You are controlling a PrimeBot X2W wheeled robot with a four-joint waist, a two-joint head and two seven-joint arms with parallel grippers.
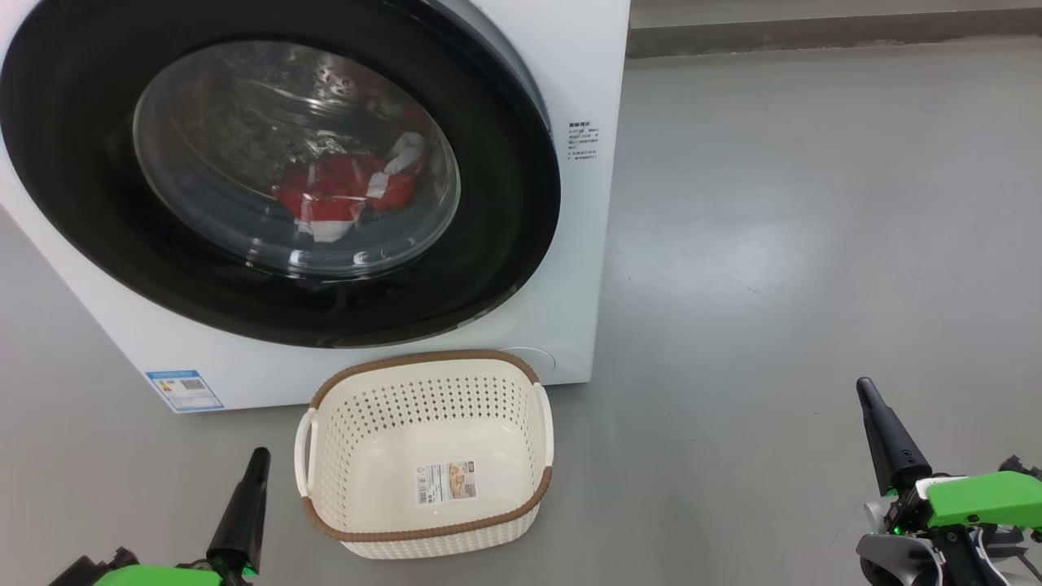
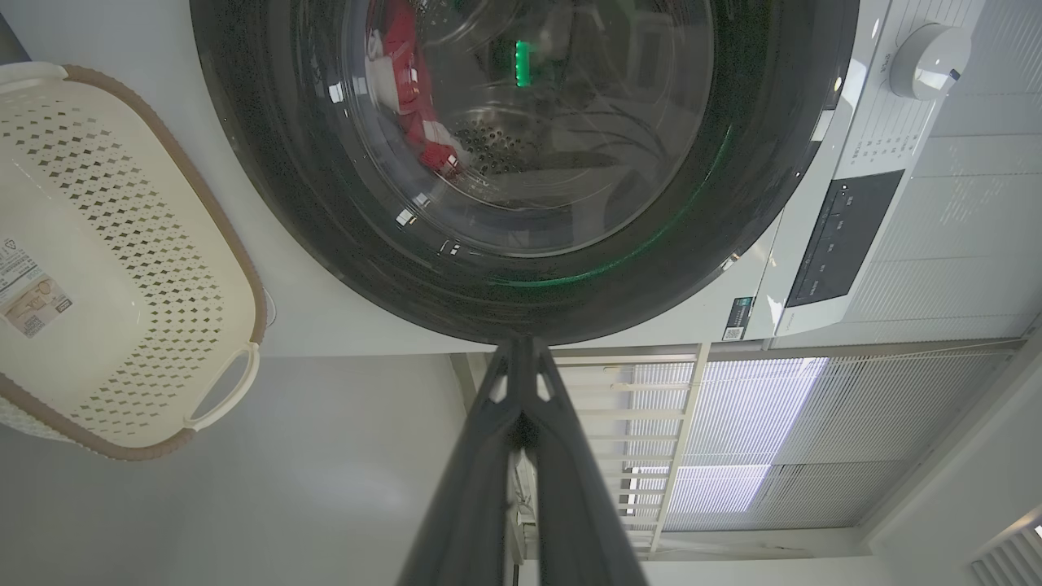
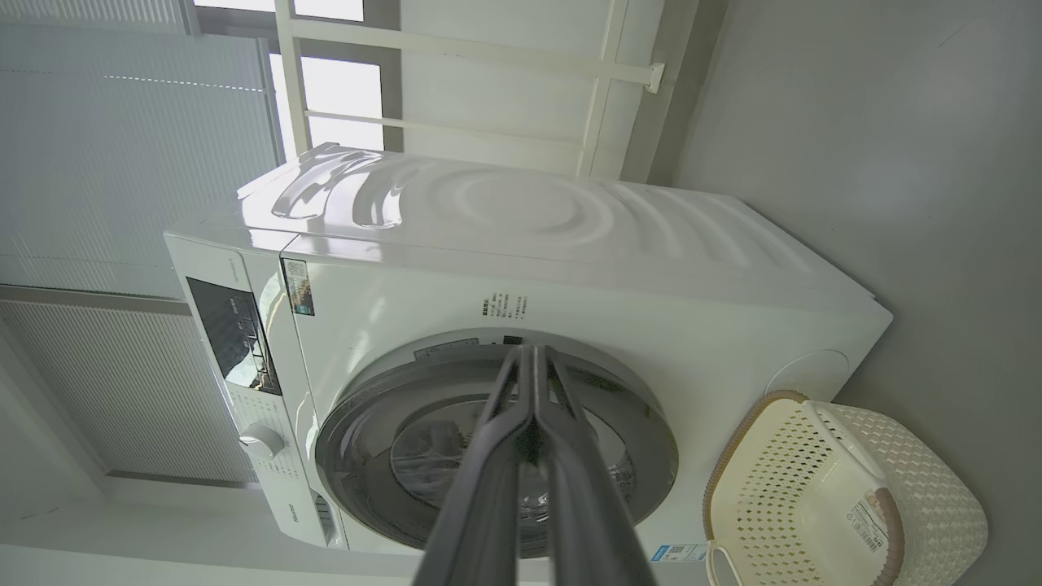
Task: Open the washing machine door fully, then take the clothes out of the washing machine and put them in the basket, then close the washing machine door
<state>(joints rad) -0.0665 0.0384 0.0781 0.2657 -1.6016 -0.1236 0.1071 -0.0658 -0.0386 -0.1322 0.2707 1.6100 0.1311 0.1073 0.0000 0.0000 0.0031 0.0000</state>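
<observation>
Nothing of the task appears done yet. The washing machine door [image 1: 506,195] lies flat against the front of the washing machine [image 1: 596,65]. From these angles it looks fully closed, though whether it is latched cannot be told. The clothes [image 1: 338,191] lie behind the glass as a red and white heap low in the drum. The basket [image 1: 391,407] stands on the grey floor [image 1: 773,244] near the robot, just in front of the machine and below the door's lower right. It holds nothing but a sticker [image 1: 446,482] on its bottom. All three steps are left: opening the door, moving the clothes, closing the door.

The left gripper [image 1: 260,454] waits low at the near left, just left of the basket, its fingers pressed together and holding nothing. The right gripper [image 1: 865,389] waits at the near right, well apart from the machine, fingers likewise together and empty.

A dial [image 2: 928,61] and a dark control panel [image 2: 847,236] sit on the machine's front above the door. The floor to the right is bare. The basket stands so close under the door that it may crowd the door's swing or an arm's reach.
</observation>
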